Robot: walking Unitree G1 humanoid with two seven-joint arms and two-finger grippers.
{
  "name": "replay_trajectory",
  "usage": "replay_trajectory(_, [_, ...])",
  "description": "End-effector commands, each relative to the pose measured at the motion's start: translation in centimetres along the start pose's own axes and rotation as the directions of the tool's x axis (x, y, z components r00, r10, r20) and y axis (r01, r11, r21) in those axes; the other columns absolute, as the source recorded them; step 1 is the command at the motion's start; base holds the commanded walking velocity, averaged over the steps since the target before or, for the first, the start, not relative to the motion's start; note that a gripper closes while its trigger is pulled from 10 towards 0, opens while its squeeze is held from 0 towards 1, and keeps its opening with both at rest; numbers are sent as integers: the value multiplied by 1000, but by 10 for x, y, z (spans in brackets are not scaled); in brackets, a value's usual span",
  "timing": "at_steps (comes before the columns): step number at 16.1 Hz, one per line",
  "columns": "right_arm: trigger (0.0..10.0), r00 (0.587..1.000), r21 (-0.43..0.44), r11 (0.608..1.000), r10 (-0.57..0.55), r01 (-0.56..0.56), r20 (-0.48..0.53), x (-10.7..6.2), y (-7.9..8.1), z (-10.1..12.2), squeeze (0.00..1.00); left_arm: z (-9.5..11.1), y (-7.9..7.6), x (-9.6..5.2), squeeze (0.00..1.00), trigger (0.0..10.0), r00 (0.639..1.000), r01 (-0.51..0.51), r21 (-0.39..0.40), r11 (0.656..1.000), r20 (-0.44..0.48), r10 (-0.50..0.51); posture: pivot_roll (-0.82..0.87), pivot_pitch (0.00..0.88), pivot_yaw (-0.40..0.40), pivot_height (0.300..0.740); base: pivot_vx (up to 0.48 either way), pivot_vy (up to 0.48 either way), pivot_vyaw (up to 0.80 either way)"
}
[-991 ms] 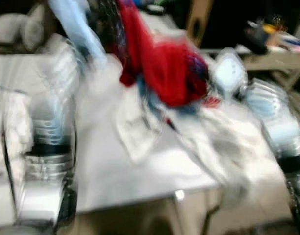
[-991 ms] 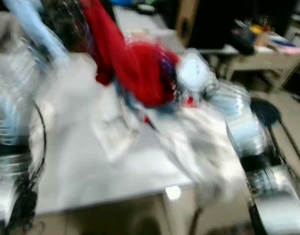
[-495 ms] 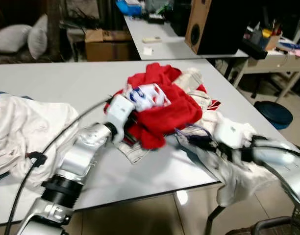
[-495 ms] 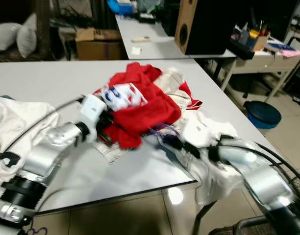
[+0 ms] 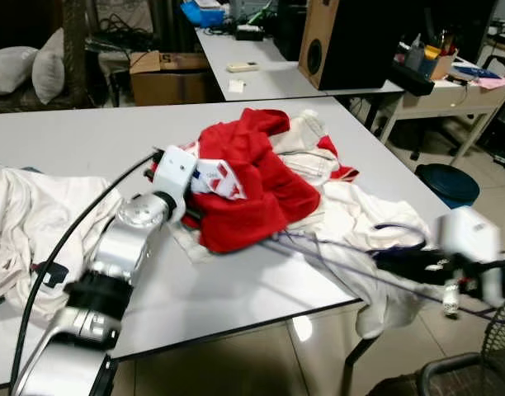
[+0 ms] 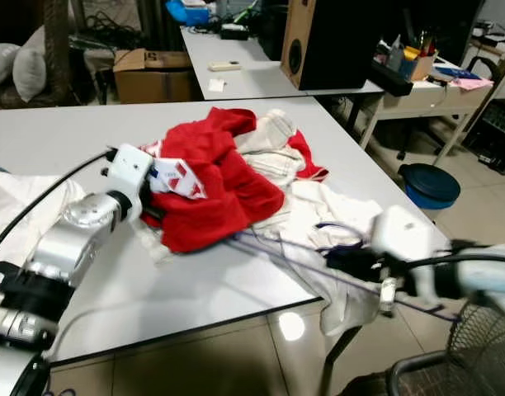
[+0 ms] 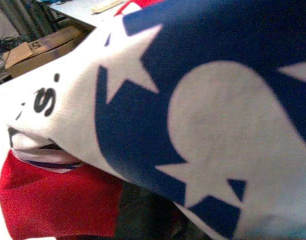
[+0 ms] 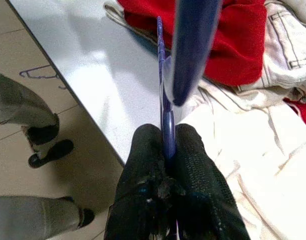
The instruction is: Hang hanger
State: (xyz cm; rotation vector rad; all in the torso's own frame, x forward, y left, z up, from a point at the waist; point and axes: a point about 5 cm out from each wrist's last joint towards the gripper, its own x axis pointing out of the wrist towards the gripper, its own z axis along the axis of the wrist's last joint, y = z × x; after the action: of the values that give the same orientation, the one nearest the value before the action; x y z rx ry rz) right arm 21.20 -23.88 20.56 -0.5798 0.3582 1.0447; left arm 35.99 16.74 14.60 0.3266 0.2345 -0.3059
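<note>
A thin purple hanger (image 5: 335, 262) lies low across the table's front right corner, one end just in front of the red garment (image 5: 244, 190). My right gripper (image 5: 394, 264) is off that corner, shut on the hanger; the black fingers (image 8: 143, 155) pinch its wire (image 8: 165, 100). My left gripper (image 5: 195, 210) is pushed into the left edge of the red garment, fingers buried in cloth. The left wrist view is pressed against a white and blue star print (image 7: 193, 125).
A white garment (image 5: 360, 223) hangs over the table's (image 5: 236, 297) right corner, and more white cloth (image 5: 30, 214) lies at the left. Behind stand a second table and a speaker (image 5: 343, 41). A blue bin (image 5: 446, 181) and a mesh-backed chair (image 5: 492, 355) are on the floor to the right.
The right gripper has drawn back to the right, off the table corner, pulling the hanger with it. The left arm stays at the red garment. The view has shifted a little.
</note>
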Motion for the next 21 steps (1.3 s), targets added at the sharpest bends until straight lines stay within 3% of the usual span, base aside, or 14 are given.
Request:
replay_trajectory(1, [10000,1000,-8,1000,-11,11,-4,-8,-3,5,0,6,7,1,1000,10000,999,-37,8,999,15,37,-117,0,-18,740,0,0,0])
replay_trajectory(3, [10000,1000,9,1000,-12,12,-14,-23,-3,7,0,8,16,5,1000,10000,997,-78,11,997,22,78,-122,0,-17,740,0,0,0])
replay_trajectory(6, [10000,992,45,999,-24,18,124,-37,-5,24,0,6,13,7,1000,10000,999,-40,1,999,26,40,-125,0,-18,740,0,0,0])
replay_trajectory(8, [10000,943,87,995,-67,40,326,-49,-12,43,0,1,-9,7,1000,10000,992,122,-23,992,44,-120,-121,0,-22,740,0,0,0])
replay_trajectory(10, [10000,871,137,987,-144,89,470,-52,-23,55,0,2,-33,3,1000,10000,958,277,-64,959,93,-271,-118,0,-24,740,0,0,0])
replay_trajectory(12, [10000,840,168,972,-227,165,493,-48,-33,58,0,7,-48,0,1000,10000,927,362,-74,929,135,-350,-112,0,-27,740,0,0,0])
replay_trajectory(13, [10000,832,210,948,-313,241,458,-38,-43,55,0,13,-65,-1,1000,10000,900,416,-86,905,181,-396,-110,0,-28,740,0,0,0])
replay_trajectory(15, [10000,795,328,857,-500,398,343,-12,-62,41,0,38,-97,-6,1000,10000,830,513,-120,850,319,-456,-108,0,-27,740,0,0,0])
replay_trajectory(16, [10000,789,351,842,-520,409,328,-7,-64,39,0,43,-101,-8,1000,10000,813,533,-118,838,346,-469,-109,0,-26,740,0,0,0])
replay_trajectory(19, [10000,775,386,821,-546,421,317,23,-68,48,0,52,-96,-32,1000,10000,692,669,-3,744,369,-621,-102,0,-20,740,0,0,0])
replay_trajectory(20, [10000,771,391,821,-546,416,328,27,-69,51,0,51,-93,-36,1000,10000,680,681,16,732,357,-640,-102,0,-20,740,0,0,0])
replay_trajectory(21, [10000,764,392,824,-545,410,346,35,-72,58,0,44,-83,-44,369,10000,680,684,86,724,285,-676,-89,0,-30,740,0,0,0])
